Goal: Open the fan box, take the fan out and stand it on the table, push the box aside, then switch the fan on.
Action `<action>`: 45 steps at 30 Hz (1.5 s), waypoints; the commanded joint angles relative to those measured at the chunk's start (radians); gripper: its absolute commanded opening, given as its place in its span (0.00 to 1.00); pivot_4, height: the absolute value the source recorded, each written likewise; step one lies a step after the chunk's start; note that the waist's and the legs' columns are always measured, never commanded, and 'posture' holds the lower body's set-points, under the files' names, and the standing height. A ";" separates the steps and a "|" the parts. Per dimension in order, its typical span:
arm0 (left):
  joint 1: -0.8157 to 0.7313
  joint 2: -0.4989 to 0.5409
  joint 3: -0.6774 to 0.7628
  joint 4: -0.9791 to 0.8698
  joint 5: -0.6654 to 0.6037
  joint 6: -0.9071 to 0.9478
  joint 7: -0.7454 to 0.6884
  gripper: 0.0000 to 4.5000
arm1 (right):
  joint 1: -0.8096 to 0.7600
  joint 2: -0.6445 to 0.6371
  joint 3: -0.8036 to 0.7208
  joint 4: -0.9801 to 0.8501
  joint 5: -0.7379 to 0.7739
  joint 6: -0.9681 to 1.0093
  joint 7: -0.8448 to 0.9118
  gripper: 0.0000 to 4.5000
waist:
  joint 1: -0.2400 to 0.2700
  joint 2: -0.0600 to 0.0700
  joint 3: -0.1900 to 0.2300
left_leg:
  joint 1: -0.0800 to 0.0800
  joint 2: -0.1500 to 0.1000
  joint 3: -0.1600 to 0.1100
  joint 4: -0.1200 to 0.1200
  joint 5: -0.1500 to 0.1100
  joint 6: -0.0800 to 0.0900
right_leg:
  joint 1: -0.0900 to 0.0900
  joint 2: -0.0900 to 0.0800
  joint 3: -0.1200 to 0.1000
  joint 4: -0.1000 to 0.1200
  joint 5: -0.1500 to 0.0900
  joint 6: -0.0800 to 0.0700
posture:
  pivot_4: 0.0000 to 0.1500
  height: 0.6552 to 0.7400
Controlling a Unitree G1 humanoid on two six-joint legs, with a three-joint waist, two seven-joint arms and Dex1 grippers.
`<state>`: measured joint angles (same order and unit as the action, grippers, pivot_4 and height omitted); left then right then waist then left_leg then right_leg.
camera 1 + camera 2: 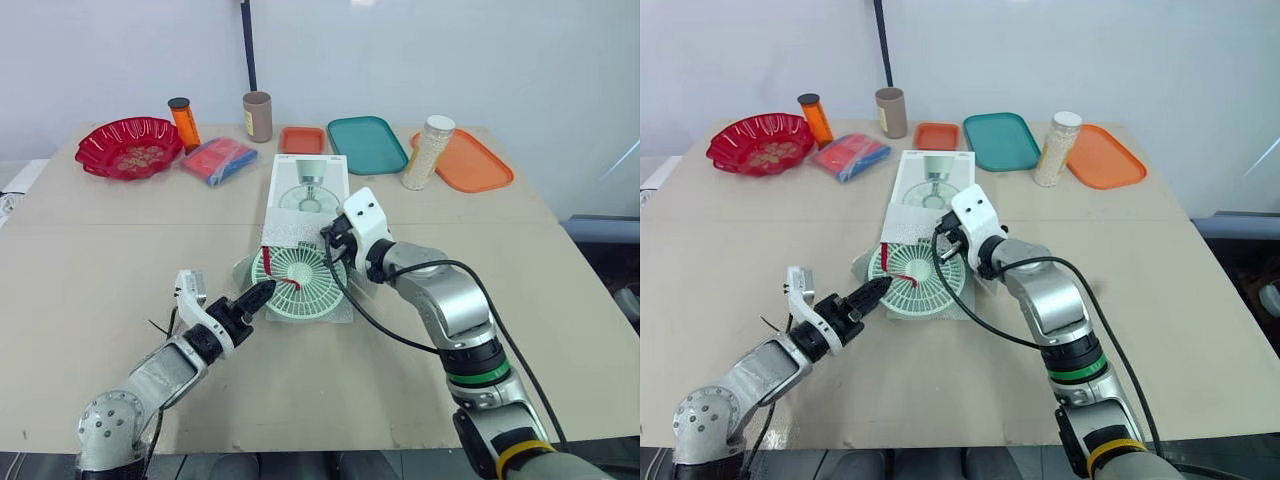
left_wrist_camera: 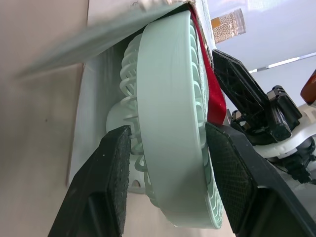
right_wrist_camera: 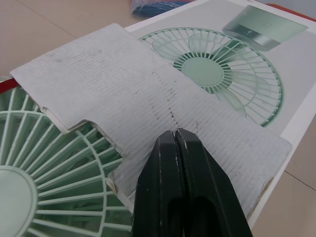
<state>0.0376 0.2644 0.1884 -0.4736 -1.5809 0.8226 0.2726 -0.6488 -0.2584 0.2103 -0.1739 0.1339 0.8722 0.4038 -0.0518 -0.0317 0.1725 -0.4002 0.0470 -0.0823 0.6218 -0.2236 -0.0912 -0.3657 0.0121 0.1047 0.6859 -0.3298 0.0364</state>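
Your left gripper [image 1: 264, 292] clamps the fan [image 1: 303, 276], right gripper [image 3: 175, 134] rests closed on the flap [image 3: 148, 94], which could snag your pull.

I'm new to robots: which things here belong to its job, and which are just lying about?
Job: fan, fan box.
Lying about: red bowl, orange bottle, brown cup, blue packet, small orange tray, teal tray, large orange tray, bead jar.

no legible txt anywhere

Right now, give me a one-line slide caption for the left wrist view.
Left gripper pinches the pale green fan by its rim beneath the box flap, right gripper just beyond.
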 commanded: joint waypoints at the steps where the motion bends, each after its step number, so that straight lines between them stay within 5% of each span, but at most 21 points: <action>1: 0.058 0.041 -0.005 -0.033 -0.013 -0.001 0.044 0.51 | 0.021 0.004 0.024 0.040 -0.010 0.050 -0.007 0.00 | 0.000 0.000 0.000 | 0.000 0.000 0.000 0.000 0.000 0.000 | 0.000 0.000 0.000 0.000 0.000 0.000 | 1.00 1.00; 19: 0.259 0.217 0.005 -0.115 -0.136 -0.067 0.039 0.51 | 0.018 0.001 0.039 -0.016 -0.015 0.080 -0.018 0.00 | 0.001 0.001 -0.002 | 0.000 0.000 0.001 -0.002 0.000 0.000 | -0.001 0.000 0.001 -0.002 -0.001 0.001 | 1.00 1.00; 45: 0.462 0.365 0.020 -0.165 -0.149 -0.117 -0.057 0.51 | 0.012 0.021 0.024 -0.051 -0.001 0.114 -0.021 0.00 | -0.001 0.002 -0.003 | 0.001 0.001 0.006 -0.005 -0.001 0.000 | -0.004 0.000 0.006 -0.002 -0.003 0.000 | 1.00 1.00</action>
<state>0.4654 0.6000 0.2034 -0.7155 -1.7731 0.6802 0.1801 -0.6485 -0.2378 0.2283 -0.2414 0.1319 0.9567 0.3877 -0.0523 -0.0296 0.1697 -0.3995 0.0484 -0.0759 0.6170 -0.2241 -0.0912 -0.3703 0.0124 0.1105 0.6835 -0.3327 0.0361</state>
